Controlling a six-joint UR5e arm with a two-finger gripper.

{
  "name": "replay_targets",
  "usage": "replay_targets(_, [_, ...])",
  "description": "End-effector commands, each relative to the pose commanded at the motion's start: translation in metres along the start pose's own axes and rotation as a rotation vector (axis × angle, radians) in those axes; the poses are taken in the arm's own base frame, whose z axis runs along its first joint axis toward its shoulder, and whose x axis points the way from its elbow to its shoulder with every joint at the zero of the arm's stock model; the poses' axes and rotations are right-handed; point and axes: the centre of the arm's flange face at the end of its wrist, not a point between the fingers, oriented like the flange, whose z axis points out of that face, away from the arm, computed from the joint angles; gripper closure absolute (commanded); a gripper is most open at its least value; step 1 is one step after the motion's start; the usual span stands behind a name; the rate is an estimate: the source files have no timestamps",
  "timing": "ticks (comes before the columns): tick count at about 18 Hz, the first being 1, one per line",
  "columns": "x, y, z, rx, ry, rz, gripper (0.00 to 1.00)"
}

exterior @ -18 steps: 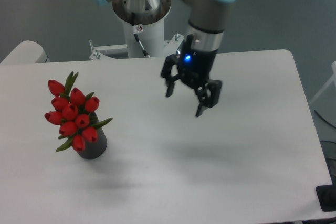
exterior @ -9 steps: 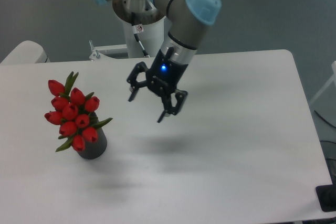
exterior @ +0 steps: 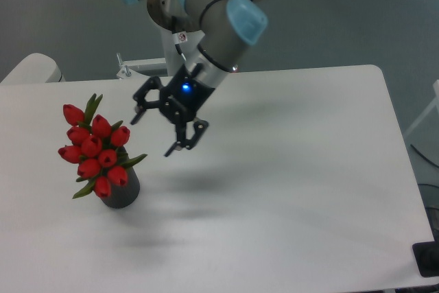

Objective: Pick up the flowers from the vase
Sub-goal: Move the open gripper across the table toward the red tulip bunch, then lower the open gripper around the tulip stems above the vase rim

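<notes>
A: What takes up most of the frame?

B: The white surface [exterior: 295,190], filling everything from the middle band down to the bottom edge. A soft shadow lies on it near the centre.

A: And the arm?

B: The arm [exterior: 212,5] comes down from the top centre, grey with light blue joint caps, in front of its white mounting column [exterior: 180,46]. It slants toward the left, and the gripper [exterior: 159,130] hangs above the surface just left of centre, a blue light glowing on its body.

A: How do the jaws stand?

B: Spread apart, nothing between them. One finger points toward the lower left, the other toward the lower middle.

A: Where are the flowers?

B: The flowers [exterior: 95,147] stand at the left of the frame, red buds with green leaves, their stems down in the vase [exterior: 123,191]. The bunch is wider than the vase.

A: Is the gripper touching them?

B: No. It is near, to the upper right of the bunch, with bare surface showing between.

A: The vase?

B: Small, dark, upright on the surface at lower left.
</notes>
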Motion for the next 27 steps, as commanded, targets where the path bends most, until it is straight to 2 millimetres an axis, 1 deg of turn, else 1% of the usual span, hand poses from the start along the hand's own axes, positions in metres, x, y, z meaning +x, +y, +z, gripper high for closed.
replay_targets(1, [0.002,-0.002,0.004,0.014,0.016,0.008,0.0])
replay_targets(3, [-0.001,0.001,0.012,0.019,0.028,0.008,0.0])
replay_targets(7, [-0.002,0.002,0.012,0.022,0.025,0.042,0.0])
replay_targets(10, [0.002,0.009,0.016,0.017,0.036,0.042,0.0])
replay_targets(20, [0.009,0.004,0.023,0.059,0.069,0.073,0.0])
replay_targets(22, [0.01,0.007,0.031,0.054,0.083,0.069,0.0])
replay_targets(27, [0.01,0.007,0.032,0.058,0.086,0.068,0.0])
